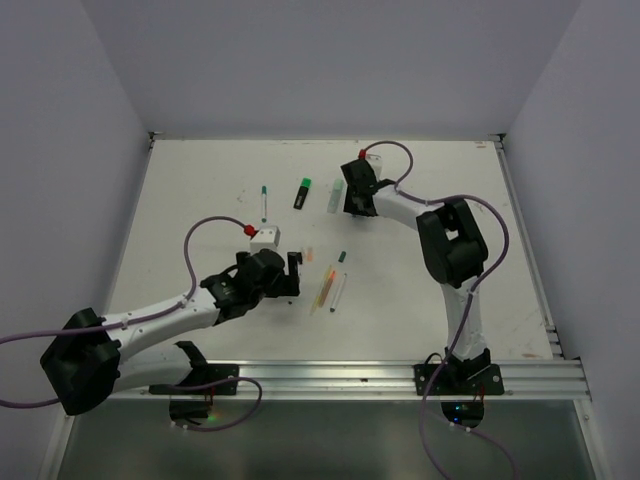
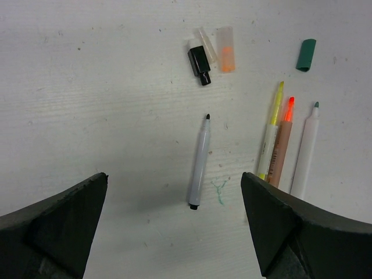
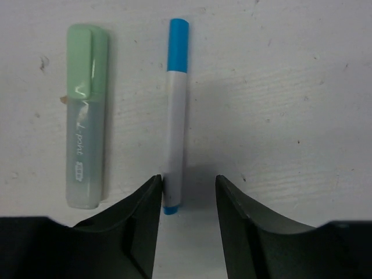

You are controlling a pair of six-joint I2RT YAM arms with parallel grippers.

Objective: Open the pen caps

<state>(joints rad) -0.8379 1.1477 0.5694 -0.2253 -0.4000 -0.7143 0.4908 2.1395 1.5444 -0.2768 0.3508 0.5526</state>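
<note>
Now | left gripper (image 2: 174, 192) — fingers (image 2: 58, 221) wide, grey pen (image 2: 199, 163) between; right gripper (image 3: 187, 186) — fingers (image 3: 136, 232) apart short of blue cap (image 3: 179, 43)

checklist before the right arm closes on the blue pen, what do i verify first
1. blue cap fitted on the blue pen: ok.
2. right gripper jaws apart: ok.
3. pen centred between the jaws: not ok, its rear end lies close to one jaw.
4. mint highlighter outside the jaws: ok.
5. left gripper free to help: ok, open and empty.
</note>
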